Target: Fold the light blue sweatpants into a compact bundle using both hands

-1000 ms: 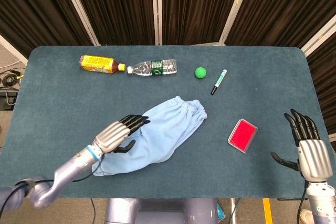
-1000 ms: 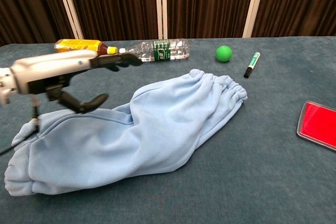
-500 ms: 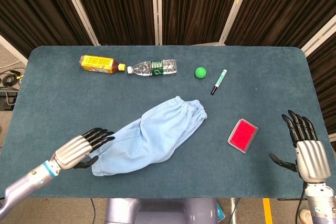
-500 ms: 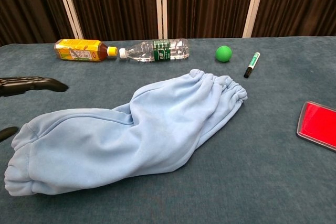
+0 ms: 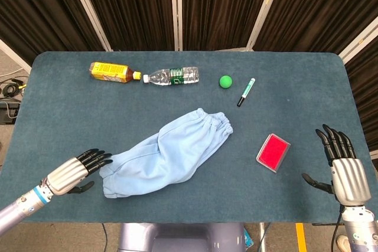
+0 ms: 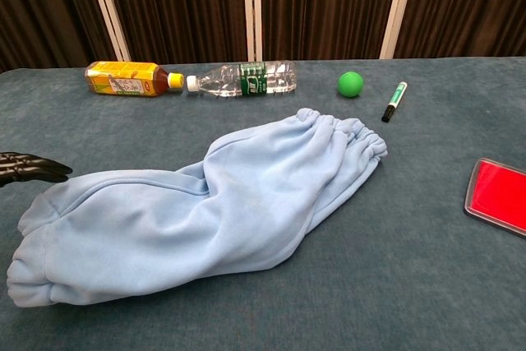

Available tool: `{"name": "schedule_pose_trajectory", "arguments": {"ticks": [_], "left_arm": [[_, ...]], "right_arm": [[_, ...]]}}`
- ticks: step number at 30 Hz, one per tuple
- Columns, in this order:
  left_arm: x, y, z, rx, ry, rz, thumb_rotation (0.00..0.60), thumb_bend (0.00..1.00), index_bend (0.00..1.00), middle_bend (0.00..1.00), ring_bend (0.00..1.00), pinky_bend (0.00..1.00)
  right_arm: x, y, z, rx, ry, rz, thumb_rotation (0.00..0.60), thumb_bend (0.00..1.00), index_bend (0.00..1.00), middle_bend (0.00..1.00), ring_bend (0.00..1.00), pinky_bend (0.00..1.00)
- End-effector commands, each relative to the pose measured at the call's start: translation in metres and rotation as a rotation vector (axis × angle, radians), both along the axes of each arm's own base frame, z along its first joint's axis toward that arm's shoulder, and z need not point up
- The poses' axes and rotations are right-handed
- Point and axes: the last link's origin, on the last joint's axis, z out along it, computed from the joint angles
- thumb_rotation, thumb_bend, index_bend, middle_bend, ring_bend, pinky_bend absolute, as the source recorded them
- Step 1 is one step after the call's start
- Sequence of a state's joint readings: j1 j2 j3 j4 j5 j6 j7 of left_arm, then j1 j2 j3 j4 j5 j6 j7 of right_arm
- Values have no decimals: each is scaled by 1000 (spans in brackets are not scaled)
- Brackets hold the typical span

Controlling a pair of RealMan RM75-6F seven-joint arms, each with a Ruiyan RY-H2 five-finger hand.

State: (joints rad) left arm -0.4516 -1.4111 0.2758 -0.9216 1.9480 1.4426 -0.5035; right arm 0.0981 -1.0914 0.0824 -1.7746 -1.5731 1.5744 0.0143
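The light blue sweatpants [image 5: 168, 153] lie flat and folded lengthwise across the table's middle, waistband toward the back right and cuffs at the front left; the chest view shows the same sweatpants [image 6: 205, 211] close up. My left hand [image 5: 69, 172] hovers open just left of the cuffs, not touching them. Only its dark fingertips [image 6: 33, 168] show at the chest view's left edge. My right hand [image 5: 344, 167] is open near the table's front right corner, far from the cloth.
A yellow-labelled bottle [image 5: 111, 72] and a clear water bottle [image 5: 172, 77] lie along the back. A green ball [image 5: 225, 81] and a marker [image 5: 245, 91] sit behind the waistband. A red flat box [image 5: 273, 152] lies right of the sweatpants.
My left hand has drawn back off the sweatpants toward the front left, leaving the cloth lying free. The right hand has barely shifted.
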Motion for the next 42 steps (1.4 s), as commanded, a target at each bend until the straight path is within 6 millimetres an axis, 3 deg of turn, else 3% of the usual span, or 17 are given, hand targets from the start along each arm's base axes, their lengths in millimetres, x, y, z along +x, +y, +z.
{"name": "schedule_pose_trajectory", "arguments": {"ticks": [1, 6, 25, 28, 34, 39, 42], "left_arm": [[1, 1, -8, 2, -18, -15, 600, 388, 2, 0, 0, 37], [-1, 3, -20, -16, 34, -45, 600, 255, 0, 0, 0, 18], [12, 13, -66, -14, 71, -78, 600, 205, 0, 0, 0, 4], [16, 15, -70, -12, 68, -83, 600, 258, 0, 0, 0, 5], [23, 17, -72, -18, 55, -82, 600, 664, 0, 0, 0, 9], [25, 18, -72, -11, 52, -78, 600, 702, 71, 0, 1, 43], [26, 18, -72, -2, 45, -73, 600, 701, 251, 77, 106, 159]], "right_arm": [[0, 0, 0, 0, -1, 0, 600, 0, 26, 0, 0, 0], [0, 0, 0, 0, -7, -1, 600, 0, 30, 0, 0, 0], [0, -1, 2, -5, -19, -2, 600, 0, 31, 0, 0, 0], [0, -1, 3, -6, -21, -1, 600, 0, 31, 0, 0, 0], [0, 0, 4, -7, -24, 1, 600, 0, 33, 0, 0, 0], [0, 0, 4, -6, -25, 2, 600, 0, 35, 0, 0, 0], [0, 0, 5, -7, -25, 2, 600, 0, 35, 0, 0, 0]]}}
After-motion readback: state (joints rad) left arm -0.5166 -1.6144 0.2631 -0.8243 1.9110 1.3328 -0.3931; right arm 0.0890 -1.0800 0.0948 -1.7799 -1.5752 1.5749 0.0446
